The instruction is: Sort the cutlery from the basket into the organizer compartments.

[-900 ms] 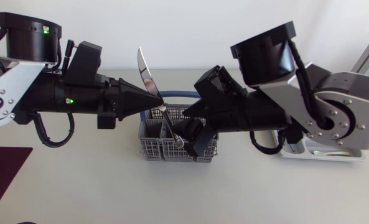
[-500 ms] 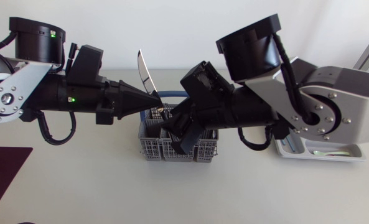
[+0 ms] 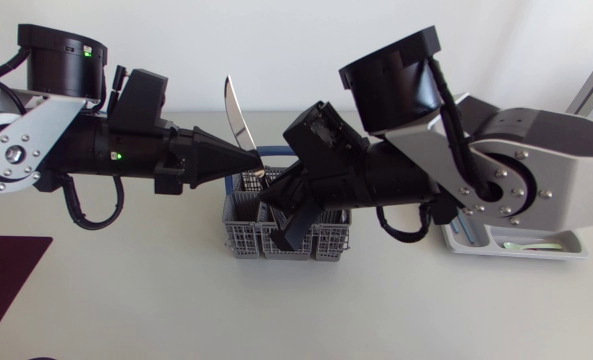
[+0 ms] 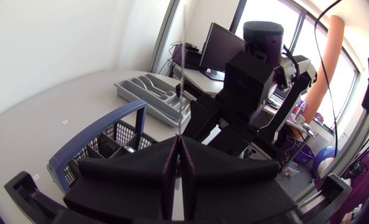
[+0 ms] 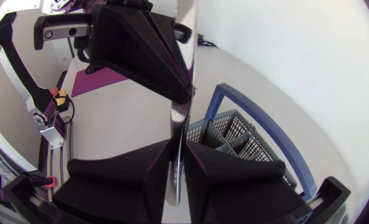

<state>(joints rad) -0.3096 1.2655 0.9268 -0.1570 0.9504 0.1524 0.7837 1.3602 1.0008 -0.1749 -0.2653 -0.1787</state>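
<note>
left gripper (image 3: pixel 253 170): clenched on the table knife (image 3: pixel 234 118), gripping where blade meets handle. In the left wrist view the fingers are pinched flat on it.
right gripper (image 5: pixel 178 149): reached in from the right side and closed on the knife's handle end, just under the left fingertips. The right wrist view shows the handle filling the gap, with a finger against each side.
knife: in the air above the cutlery basket (image 3: pixel 244 240), roughly upright, blade tip up, lower end near the basket rim. Both grippers are on it.
basket: grey mesh with a blue handle, mid-table under both grippers. A few more pieces show inside, too hidden to identify.
organizer (image 3: pixel 536 256): grey tray at the right side of the table, well away from the knife.
step (my read): handover from left arm to right, since the right arm is the one nearer the organizer.
handling: all-metal, rigid, light, polished, so likely slippery. It's thin, and a grip on the flat faces should stop it rolling. A handle grip leaves the blade as a lever, so it may pivot if held loosely.
where to hold: on the handle near the blade junction, keeping the balance point close to the pads.
risk: if the left lets go before the right is firm, the knife likely drops back into the basket.
</note>
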